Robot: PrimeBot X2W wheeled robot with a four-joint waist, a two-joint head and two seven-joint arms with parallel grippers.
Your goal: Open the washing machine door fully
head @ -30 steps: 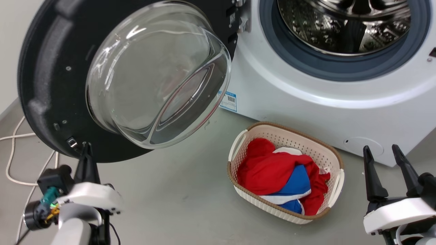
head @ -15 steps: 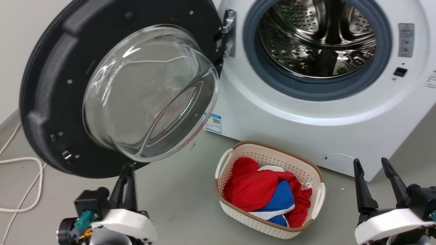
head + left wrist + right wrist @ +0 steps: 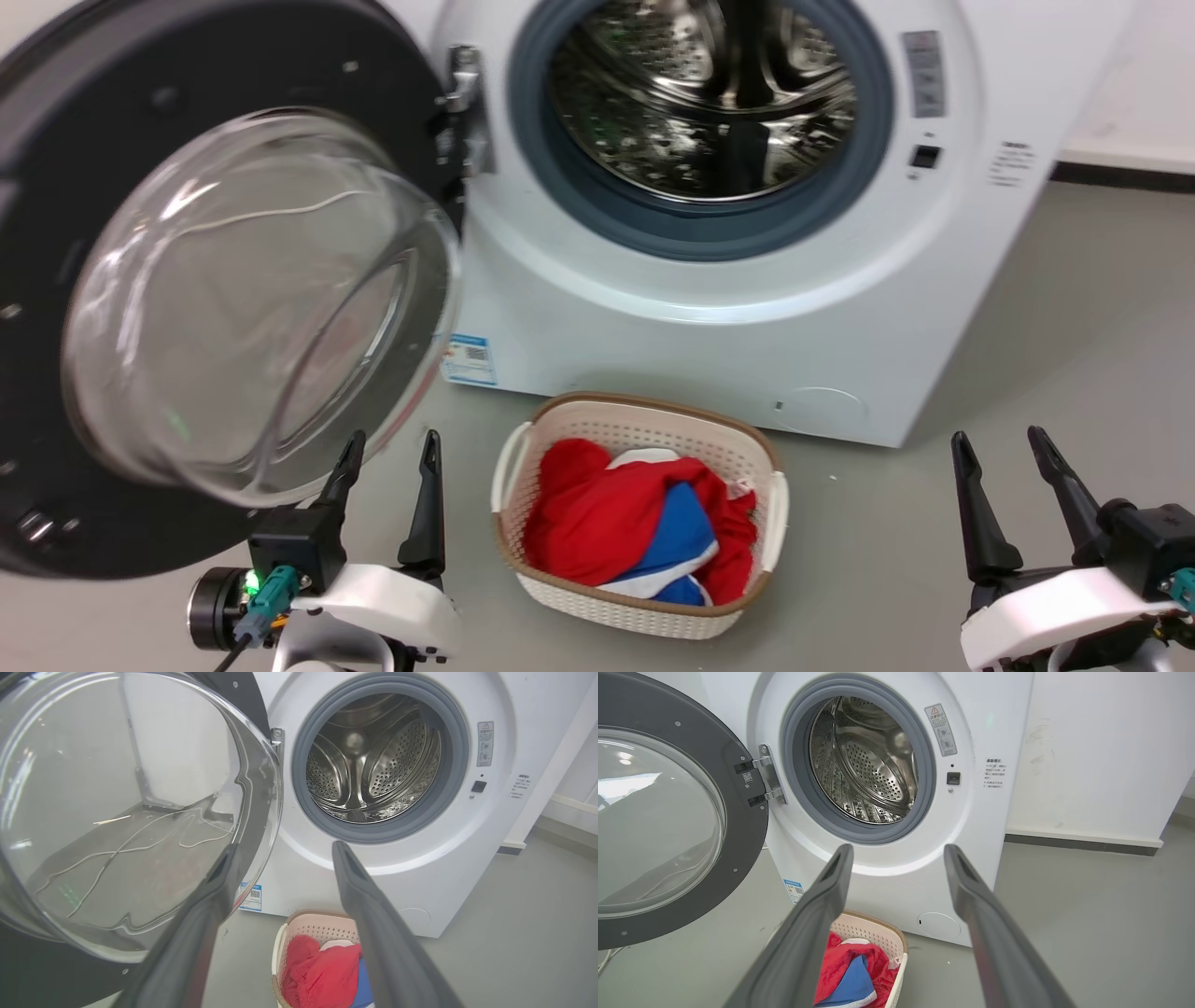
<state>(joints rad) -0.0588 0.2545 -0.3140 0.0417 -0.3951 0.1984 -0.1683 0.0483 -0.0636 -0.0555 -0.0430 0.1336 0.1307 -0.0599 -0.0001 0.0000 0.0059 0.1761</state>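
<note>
Door [image 3: 215, 299] hangs at 9 o'clock in the head view, swung out on its hinge [image 3: 464, 103] at the left edge of the washing machine [image 3: 709, 336]. Its inner face and glass bowl are turned toward us. The drum [image 3: 700, 93] at 12 o'clock is fully exposed, so we judge the task done or v. nearly done; any swing left would carry the door further toward 9 o'clock, away from the machine front.

Left end effector [image 3: 392, 439] sits at 7 o'clock, fingers spread wide, holding nothing. One finger tip lies right at the bowl's lower rim, but we can't tell whether it touches. That spot makes less sense to us: it's away from the door's free edge, where a nudge gets the most leverage. Right end effector [image 3: 997, 437] waits at 5 o'clock, also wide open and empty, well apart from door and machine, prob. parked out of the way.

Laundry basket [image 3: 635, 611] with red and blue clothes [image 3: 616, 523] stands at 6 o'clock, just in front of the machine and between the two end effectors, near the left one. It lies outside the door's sweep, but it narrows the left arm's room toward 3 o'clock. Floor [image 3: 1027, 327] toward 3 o'clock lies bare. The bowl bulges well out past the black rim, so that edge needs watching.
</note>
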